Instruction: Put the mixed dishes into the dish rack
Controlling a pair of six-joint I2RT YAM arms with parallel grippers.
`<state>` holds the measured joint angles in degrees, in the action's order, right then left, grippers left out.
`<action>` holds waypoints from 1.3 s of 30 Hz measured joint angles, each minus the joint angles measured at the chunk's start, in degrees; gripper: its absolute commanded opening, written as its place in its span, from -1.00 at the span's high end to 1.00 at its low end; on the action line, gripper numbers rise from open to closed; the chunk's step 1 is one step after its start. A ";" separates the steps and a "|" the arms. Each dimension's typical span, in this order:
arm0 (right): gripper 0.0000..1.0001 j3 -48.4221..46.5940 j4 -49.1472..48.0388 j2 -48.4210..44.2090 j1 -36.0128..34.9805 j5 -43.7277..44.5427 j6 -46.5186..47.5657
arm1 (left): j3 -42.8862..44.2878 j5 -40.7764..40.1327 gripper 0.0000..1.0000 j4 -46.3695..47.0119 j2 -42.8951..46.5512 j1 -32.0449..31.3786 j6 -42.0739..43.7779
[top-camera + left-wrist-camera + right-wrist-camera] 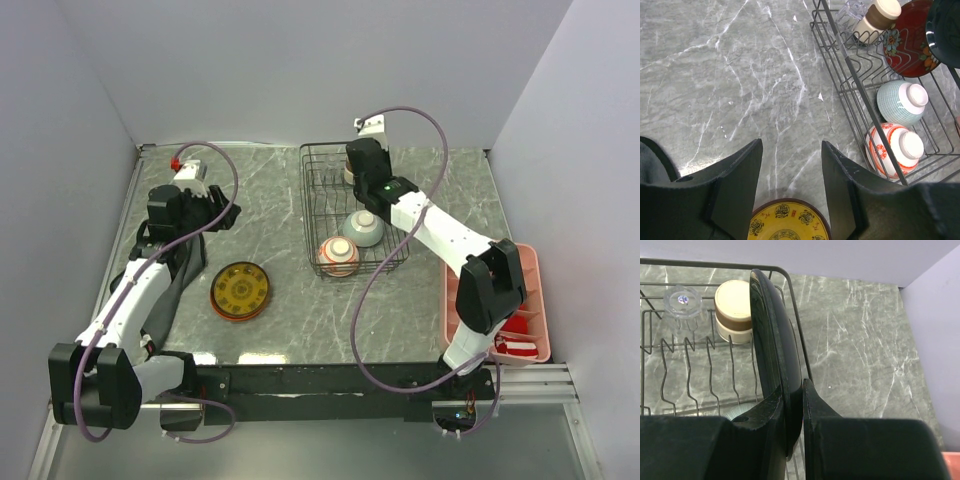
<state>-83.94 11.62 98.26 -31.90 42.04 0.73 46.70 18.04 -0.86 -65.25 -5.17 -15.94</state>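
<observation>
The black wire dish rack (pixel 312 200) stands at centre back. My right gripper (pixel 362 170) (pixel 794 385) is shut on the glossy red floral plate (pixel 772 340), holding it on edge above the rack's back right; its red face shows in the left wrist view (pixel 907 42). In the rack lie the tan cup (pixel 733 310) (pixel 880 15), the upturned mint-green bowl (pixel 363 228) (pixel 900 102) and the upturned reddish bowl with white base (pixel 338 256) (pixel 892 147). A plate with yellow face and dark red rim (pixel 239 290) (pixel 787 222) lies on the table. My left gripper (pixel 222 214) (pixel 791 165) is open and empty above the plate's far edge.
A clear glass (pixel 682 300) (pixel 850 15) stands in the rack beside the cup. A pink compartment tray (pixel 520 300) sits at the right edge. A black cloth (pixel 175 290) lies under the left arm. Grey walls close in the marble table on three sides.
</observation>
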 measured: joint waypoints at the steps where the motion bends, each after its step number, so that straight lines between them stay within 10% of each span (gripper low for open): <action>1: 1.00 -0.26 -0.02 0.42 0.00 0.15 0.00 | -0.11 -0.02 -0.13 0.04 0.04 0.07 0.00; 25: 0.97 -2.75 -0.39 11.37 2.43 1.46 -1.92 | -0.85 -0.57 -0.21 -1.14 0.15 1.09 1.20; 32: -0.05 -3.23 -0.74 11.45 3.08 -0.28 -2.34 | -0.85 -0.55 -0.26 -3.74 0.13 1.07 3.37; 39: -0.26 -4.17 1.86 10.71 3.43 -4.68 -3.63 | -0.74 -0.07 -0.31 -7.65 -0.81 1.09 7.82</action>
<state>-88.12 13.47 108.97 -28.47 37.36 -2.90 45.95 17.98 -8.51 -66.06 -4.08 -8.12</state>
